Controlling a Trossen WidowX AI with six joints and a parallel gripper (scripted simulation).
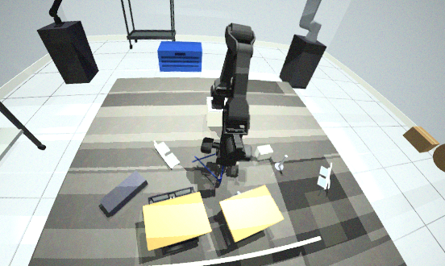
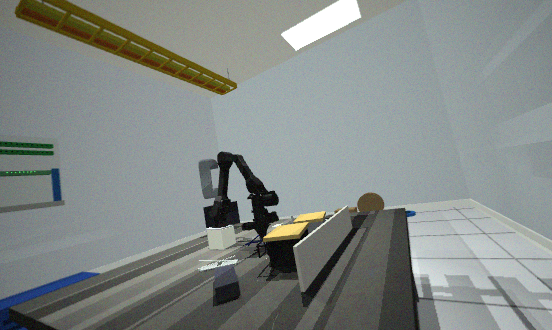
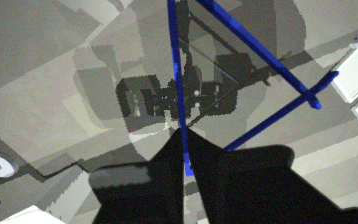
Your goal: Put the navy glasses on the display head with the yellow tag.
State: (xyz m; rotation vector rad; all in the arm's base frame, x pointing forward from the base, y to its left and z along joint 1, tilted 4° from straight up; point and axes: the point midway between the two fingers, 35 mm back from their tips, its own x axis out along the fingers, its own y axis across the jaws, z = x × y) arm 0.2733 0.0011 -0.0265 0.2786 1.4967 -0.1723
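Observation:
The navy glasses (image 1: 206,168) (image 3: 178,75) are a thin blue frame whose temples cross in the wrist view. My gripper (image 3: 182,131) is shut on the near end of their front bar; the lenses are edge-on. I cannot tell whether the glasses touch the table. Two dark display blocks with yellow tops stand in front of my gripper: the left one (image 1: 176,222) (image 2: 286,232) and the right one (image 1: 252,214) (image 2: 310,217). A dark glasses-like frame (image 1: 169,193) shows at the back edge of the left one. No separate yellow tag or nose can be made out.
White two-panel pieces lie at the left (image 1: 166,154) and stand at the right (image 1: 325,177). A small white block (image 1: 264,152) and a round-based stand (image 1: 279,166) are right of the gripper. A grey-blue block (image 1: 124,193) lies front left. A long white panel (image 2: 323,250) stands in front.

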